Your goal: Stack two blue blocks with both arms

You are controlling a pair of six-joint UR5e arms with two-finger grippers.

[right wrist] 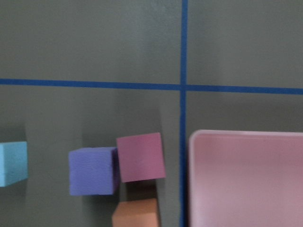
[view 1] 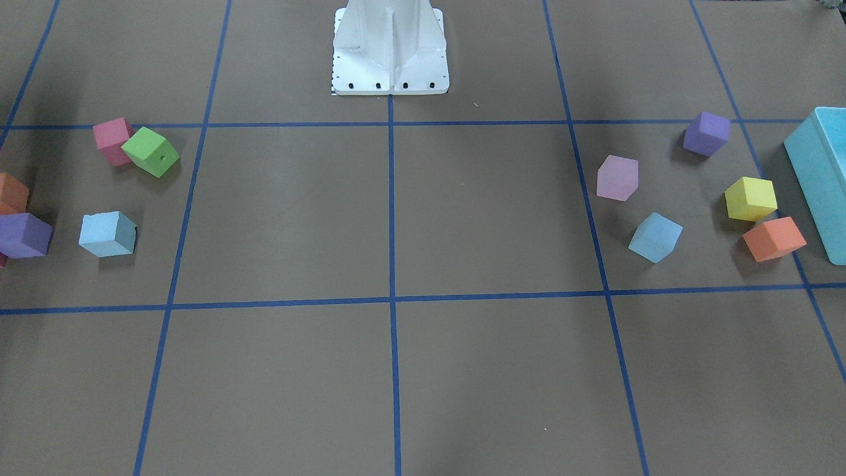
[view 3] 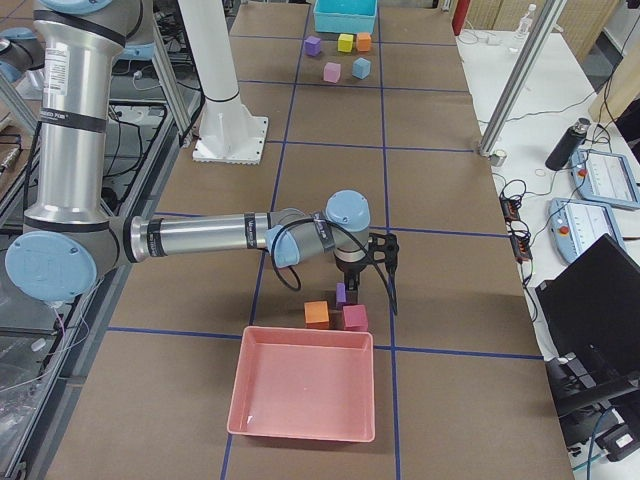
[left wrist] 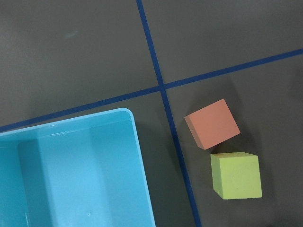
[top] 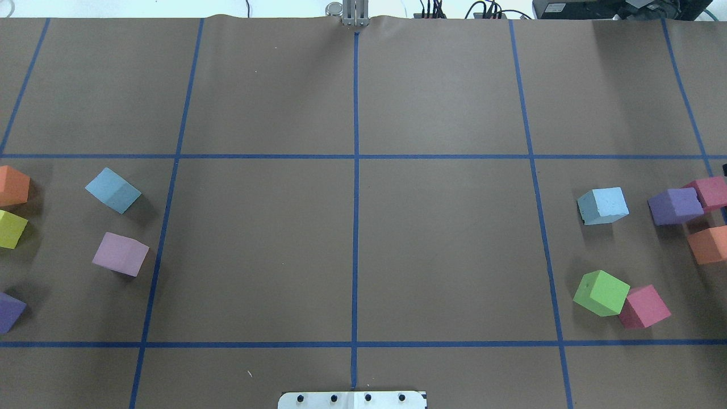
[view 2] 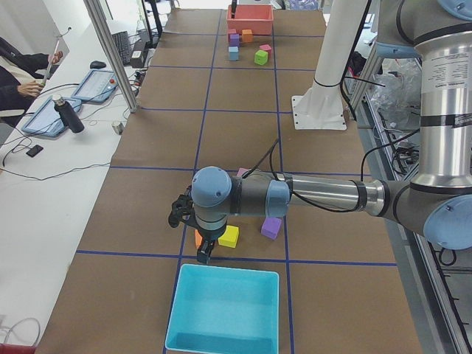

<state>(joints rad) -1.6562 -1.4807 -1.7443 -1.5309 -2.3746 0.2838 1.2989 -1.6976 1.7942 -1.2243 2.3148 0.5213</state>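
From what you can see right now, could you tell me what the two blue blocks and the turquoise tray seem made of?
Right blue block and left blue block: likely foam, matte, with finely pitted faces. Turquoise tray: probably moulded plastic, smooth and slightly glossy, with soft highlights and rounded corners.

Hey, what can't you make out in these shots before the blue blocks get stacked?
- Left gripper: exterior left only, small, wrist in front; open or shut unclear.
- Right gripper: exterior right, and tiny at the top of exterior left, same doubt.
- One blue block: right wrist view, blurred, cut by the left edge.
- Turquoise box: front-facing view, cut by right edge.
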